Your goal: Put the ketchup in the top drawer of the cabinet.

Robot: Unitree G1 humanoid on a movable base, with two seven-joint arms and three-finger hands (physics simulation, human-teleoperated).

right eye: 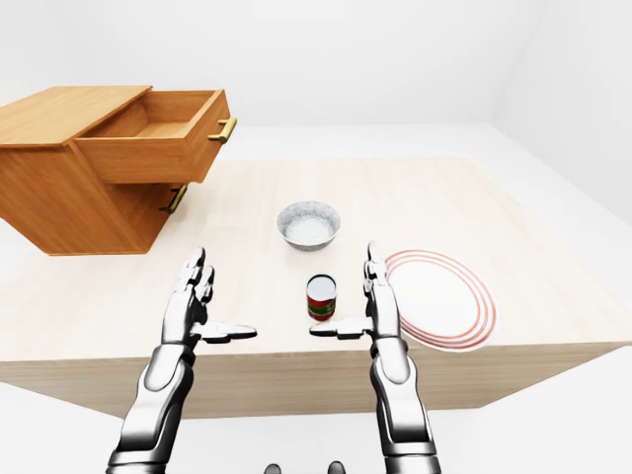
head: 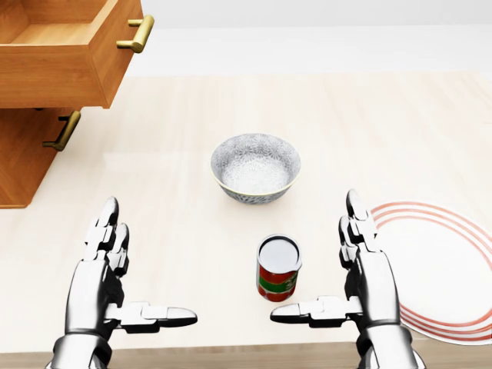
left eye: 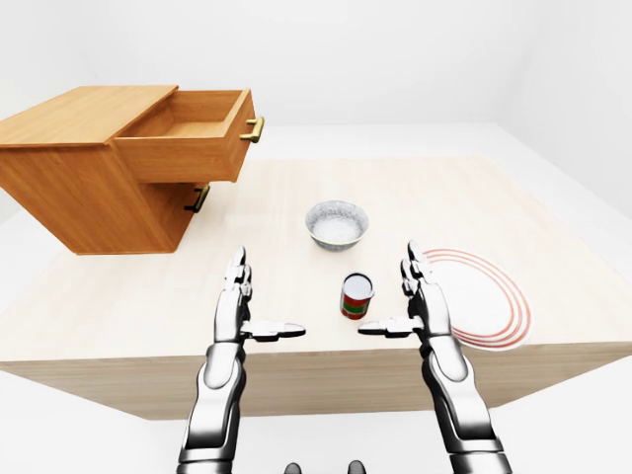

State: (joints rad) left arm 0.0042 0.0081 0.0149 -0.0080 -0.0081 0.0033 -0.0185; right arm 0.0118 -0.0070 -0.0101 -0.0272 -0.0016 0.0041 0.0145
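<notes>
Whole cabinet (left eye: 94, 168) only in eye views.

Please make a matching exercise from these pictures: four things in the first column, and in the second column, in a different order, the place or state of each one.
Things:
1. top drawer
2. bowl
3. can
4. plate

Places or states:
a. upright on the table, just left of the right hand
b. pulled open
c. flat at the head view's right edge
d. above the can in the head view, empty

Pairs: 1-b, 2-d, 3-a, 4-c
</notes>
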